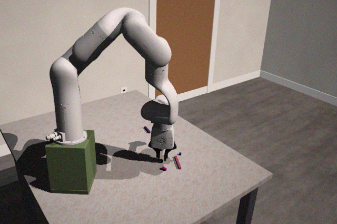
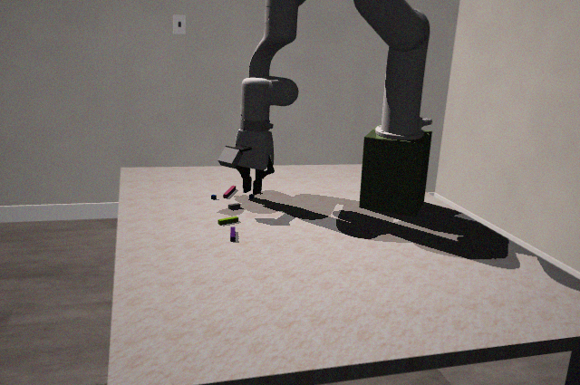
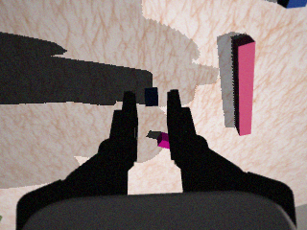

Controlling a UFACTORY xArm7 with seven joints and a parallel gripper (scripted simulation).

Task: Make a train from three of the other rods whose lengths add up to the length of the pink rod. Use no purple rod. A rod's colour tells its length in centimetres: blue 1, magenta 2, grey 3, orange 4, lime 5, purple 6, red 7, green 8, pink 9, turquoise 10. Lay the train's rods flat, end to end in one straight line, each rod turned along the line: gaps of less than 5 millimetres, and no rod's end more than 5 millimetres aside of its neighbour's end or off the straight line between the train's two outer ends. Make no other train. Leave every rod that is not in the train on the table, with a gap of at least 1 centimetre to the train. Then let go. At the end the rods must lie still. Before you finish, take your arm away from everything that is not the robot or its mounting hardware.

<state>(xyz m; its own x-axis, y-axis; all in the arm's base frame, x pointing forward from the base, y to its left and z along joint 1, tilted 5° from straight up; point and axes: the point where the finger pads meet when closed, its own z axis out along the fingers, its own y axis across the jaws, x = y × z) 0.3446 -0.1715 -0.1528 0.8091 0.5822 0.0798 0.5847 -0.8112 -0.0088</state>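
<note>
I'm holding the claw (image 1: 161,159) (image 2: 252,191) (image 3: 152,105) narrowly parted and empty, the dark blue cube (image 1: 161,161) (image 2: 251,196) (image 3: 152,97) apparently lying just below its tips on the bench (image 1: 217,183) (image 2: 327,301) (image 3: 278,168), between them in wrist view.

Pink rod (image 1: 177,162) (image 2: 229,192) (image 3: 246,88), lime rod (image 2: 227,220) — green pedestal (image 1: 66,169) (image 2: 393,175)
</note>
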